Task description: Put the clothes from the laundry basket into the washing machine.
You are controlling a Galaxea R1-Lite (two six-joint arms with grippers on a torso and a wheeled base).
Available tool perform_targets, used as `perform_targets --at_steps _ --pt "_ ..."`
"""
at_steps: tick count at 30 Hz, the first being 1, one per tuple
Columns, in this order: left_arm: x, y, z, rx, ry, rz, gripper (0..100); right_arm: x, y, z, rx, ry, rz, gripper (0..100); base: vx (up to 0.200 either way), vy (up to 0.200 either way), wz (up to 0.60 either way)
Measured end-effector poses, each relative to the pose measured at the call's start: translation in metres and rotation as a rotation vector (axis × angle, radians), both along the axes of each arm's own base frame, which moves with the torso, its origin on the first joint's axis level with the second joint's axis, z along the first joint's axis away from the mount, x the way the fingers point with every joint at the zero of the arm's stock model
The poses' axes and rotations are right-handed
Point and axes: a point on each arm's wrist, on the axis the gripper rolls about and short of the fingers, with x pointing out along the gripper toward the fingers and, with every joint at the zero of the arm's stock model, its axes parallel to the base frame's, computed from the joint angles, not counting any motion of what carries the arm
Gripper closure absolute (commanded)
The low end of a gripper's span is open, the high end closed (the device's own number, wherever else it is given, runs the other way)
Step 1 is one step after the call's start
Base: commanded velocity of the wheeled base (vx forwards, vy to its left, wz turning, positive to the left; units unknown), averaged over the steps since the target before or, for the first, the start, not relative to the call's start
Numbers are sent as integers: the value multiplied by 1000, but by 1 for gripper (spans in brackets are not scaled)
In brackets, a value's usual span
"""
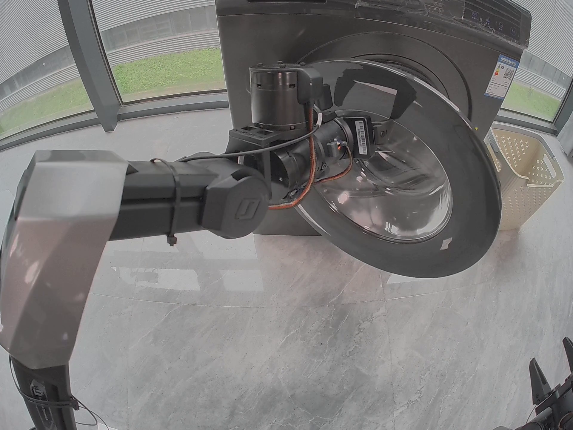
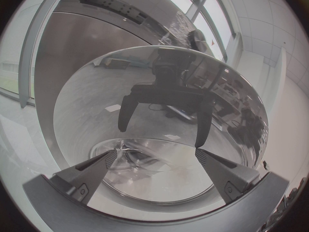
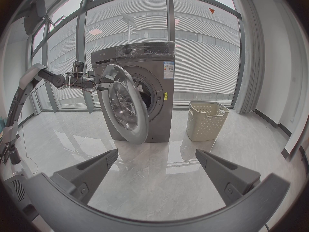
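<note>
My left gripper [image 2: 155,151] released, close against door [image 2: 80,120] of washing machine [image 1: 262,49]; laundry basket [image 1: 528,174] right of machine, likely nearer my right gripper [image 3: 156,153], released too.

You face tall floor-to-ceiling windows in dark grey metal frames [image 3: 202,49], with daylight coming through. Beyond them you see a strip of green grass [image 1: 167,70]. The glossy grey marble-tile floor [image 1: 286,341] mirrors that light, and a plain white wall [image 3: 283,81] adjoins the windows.
</note>
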Motion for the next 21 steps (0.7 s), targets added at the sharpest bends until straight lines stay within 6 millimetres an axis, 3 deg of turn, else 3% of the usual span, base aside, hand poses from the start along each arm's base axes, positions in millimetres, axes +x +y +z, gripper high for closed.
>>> perform_targets --at_steps 5,10,15,21 --pt "7 -3 -1 -17 14 40 0 0 0 0 0 0 0 0 0 0 0" --pt "0 1 -12 22 77 37 0 0 0 0 0 0 0 0 0 0 0" --pt "-27 17 -22 93 155 19 0 0 0 0 0 0 0 0 0 0 0" --pt "-77 57 -18 152 211 -5 0 0 0 0 0 0 0 0 0 0 0"
